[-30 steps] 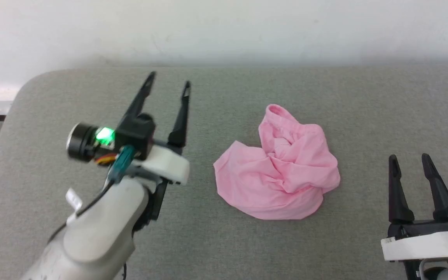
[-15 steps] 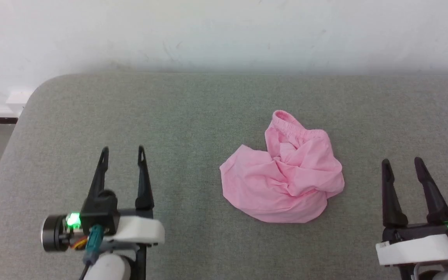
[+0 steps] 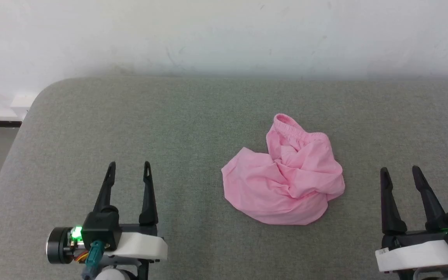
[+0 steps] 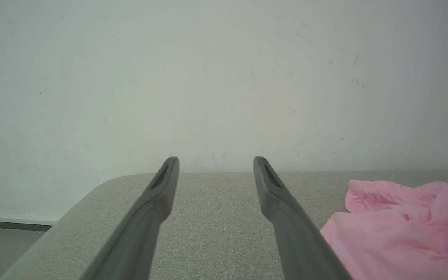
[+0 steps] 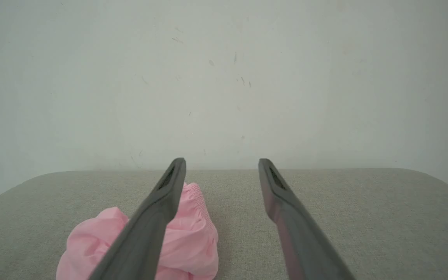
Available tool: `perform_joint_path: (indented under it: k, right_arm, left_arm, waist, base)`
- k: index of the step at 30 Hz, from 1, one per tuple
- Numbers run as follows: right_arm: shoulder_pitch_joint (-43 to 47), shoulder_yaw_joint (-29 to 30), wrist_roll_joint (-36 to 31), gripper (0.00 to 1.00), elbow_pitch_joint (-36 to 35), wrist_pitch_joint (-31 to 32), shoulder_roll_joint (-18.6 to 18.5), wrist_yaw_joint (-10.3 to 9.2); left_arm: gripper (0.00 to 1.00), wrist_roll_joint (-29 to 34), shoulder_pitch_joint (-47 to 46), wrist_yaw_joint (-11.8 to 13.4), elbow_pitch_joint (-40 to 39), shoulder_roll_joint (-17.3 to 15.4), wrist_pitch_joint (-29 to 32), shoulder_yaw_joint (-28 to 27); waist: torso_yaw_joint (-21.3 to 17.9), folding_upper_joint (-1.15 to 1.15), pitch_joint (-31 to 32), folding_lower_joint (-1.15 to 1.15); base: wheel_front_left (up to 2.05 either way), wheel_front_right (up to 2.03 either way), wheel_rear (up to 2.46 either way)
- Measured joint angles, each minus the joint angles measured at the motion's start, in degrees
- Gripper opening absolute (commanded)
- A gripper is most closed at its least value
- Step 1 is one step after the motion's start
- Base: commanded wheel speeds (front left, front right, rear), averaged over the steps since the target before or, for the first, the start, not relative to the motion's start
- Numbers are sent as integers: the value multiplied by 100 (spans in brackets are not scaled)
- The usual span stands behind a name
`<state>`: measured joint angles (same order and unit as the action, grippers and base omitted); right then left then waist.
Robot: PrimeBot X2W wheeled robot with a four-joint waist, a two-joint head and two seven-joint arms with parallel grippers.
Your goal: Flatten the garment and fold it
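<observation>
You see the garment [image 3: 284, 179] crumpled in a heap on the grey padded surface [image 3: 193, 124], right of centre, waistband toward the wall. Your left gripper [image 3: 128, 165] and right gripper [image 3: 399, 169] flank it, fingers parted, empty, neither touching fabric.

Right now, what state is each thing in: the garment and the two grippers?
garment: crumpled in a heap on the grey surface, neither flattened nor folded, not held.
left gripper: open, empty, apart from the garment.
right gripper: open, empty, apart from the garment.
</observation>
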<state>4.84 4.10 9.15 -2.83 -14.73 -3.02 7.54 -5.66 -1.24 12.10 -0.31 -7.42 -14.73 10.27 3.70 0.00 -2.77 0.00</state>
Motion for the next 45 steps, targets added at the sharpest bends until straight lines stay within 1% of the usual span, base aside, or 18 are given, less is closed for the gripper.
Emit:
perform_joint_path:
  k: [3,5,9,11,14,17,20,21,24,26,28,31,34,36,40,45]
  right_arm:
    - [-12,19,-11,100,-24,0,0,0]
    - [-98,20,-175,100,-127,0,1,0]
    - [-695,93,-577,100,-420,0,-13,0]
    - [-1051,33,-658,100,-477,0,-166,0]
    - [-1579,-271,-622,100,-424,-1,-686,0]
    - [-2046,-872,-305,100,40,-2,-1307,0]
    - [-2462,-1599,175,100,767,9,-1990,0]
    - [-2610,-1875,387,100,1003,129,-2227,0]
    - [-3111,-2886,1106,100,1383,832,-2895,0]
    - [-3457,-3519,1690,100,1480,1348,-3244,0]
    - [-3818,-4178,2065,100,1537,1937,-3619,0]
    - [-4205,-5027,2782,100,1661,2966,-3983,0]
    - [-4552,-5576,3427,100,1781,3672,-4105,0]
    - [-4814,-5887,3610,100,1901,3904,-4147,0]
    - [-5162,-6310,3867,100,2352,3984,-4083,0]
    - [-5193,-6939,4201,100,2829,3971,-3940,-3]
  left_arm:
    - [100,86,-1,-105,38,52,0,-79]
    - [100,171,-2,-155,60,68,0,-123]
    - [100,278,-5,-204,115,123,0,-191]
    - [100,305,-5,-207,148,144,0,-243]
    - [100,328,-5,-207,164,155,0,-311]
    - [100,366,-3,-226,163,169,0,-342]
    - [100,376,-3,-246,162,185,0,-355]
    - [100,378,-3,-247,160,188,0,-352]
    - [100,399,-4,-250,155,201,0,-352]
    - [100,410,-6,-252,153,216,0,-355]
    - [100,411,-31,-253,146,233,0,-342]
    - [100,411,-107,-253,133,264,0,-328]
    - [100,410,-244,-253,127,309,0,-279]
    - [100,409,-339,-253,125,343,0,-237]
    - [100,399,-526,-253,126,381,0,-151]
    - [100,365,-629,-247,133,412,0,-74]
  waist:
    - [5,0,18,0]
    - [-6,0,14,0]
    - [-28,0,-2,1]
    - [-34,0,1,1]
    - [-51,0,-9,1]
    - [-67,0,-22,1]
    - [-56,0,-47,1]
    - [-46,0,-58,1]
    - [-14,0,-112,1]
    - [12,0,-169,1]
    - [41,0,-242,1]
    - [99,0,-367,1]
    - [170,0,-519,1]
    - [228,0,-635,1]
    - [368,0,-873,1]
    - [620,0,-1088,0]
  base:
    - [0,0,0]
    - [0,0,0]
    - [0,0,0]
    - [0,0,0]
    - [0,0,0]
    - [0,0,0]
    - [0,0,0]
    - [0,0,0]
    - [0,0,0]
    - [0,0,0]
    - [0,0,0]
    - [0,0,0]
    - [0,0,0]
    - [0,0,0]
    - [0,0,0]
    - [0,0,0]
